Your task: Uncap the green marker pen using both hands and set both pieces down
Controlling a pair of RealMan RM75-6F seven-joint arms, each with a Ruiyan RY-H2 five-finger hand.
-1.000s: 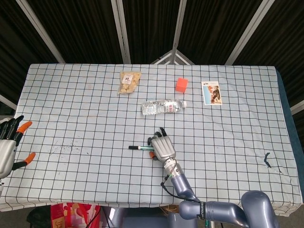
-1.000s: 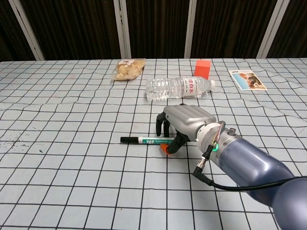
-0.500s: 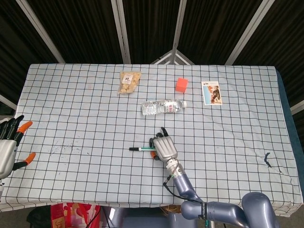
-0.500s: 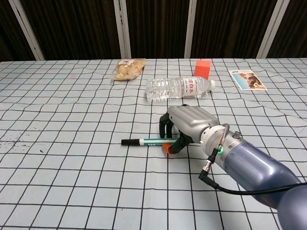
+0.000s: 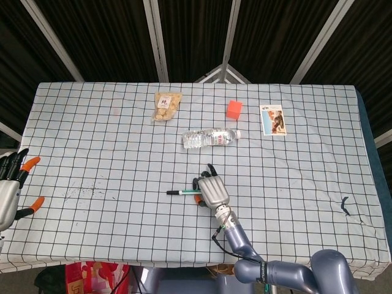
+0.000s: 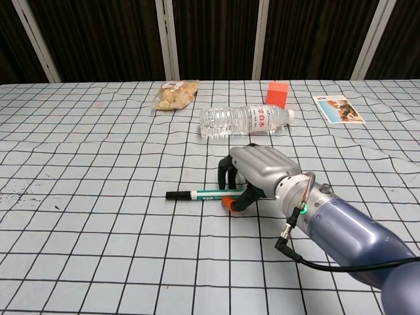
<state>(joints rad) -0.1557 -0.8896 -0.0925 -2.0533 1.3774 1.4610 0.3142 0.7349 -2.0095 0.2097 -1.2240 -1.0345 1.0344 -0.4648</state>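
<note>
The green marker pen [image 6: 197, 194] lies on the checked tablecloth near the table's middle, its black cap pointing left; the head view shows the pen [image 5: 182, 192] too. My right hand [image 6: 259, 172] covers the pen's right end, fingers curled over the far side and the orange-tipped thumb [image 6: 230, 204] pressed in from the near side, so it grips the pen against the cloth. In the head view the right hand [image 5: 211, 190] hides that end. My left hand [image 5: 11, 187] hangs open at the far left table edge, fingers spread, far from the pen.
Behind the pen lies a water bottle [image 6: 246, 120] on its side. Further back are a snack bag [image 6: 175, 94], an orange-red cube [image 6: 277, 94] and a picture card [image 6: 338, 109]. A small dark object [image 5: 345, 206] lies near the right edge.
My right hand has settled lower over the pen's right end and its fingers have drawn in around it. The pen has shifted very slightly right. The left hand is still.
</note>
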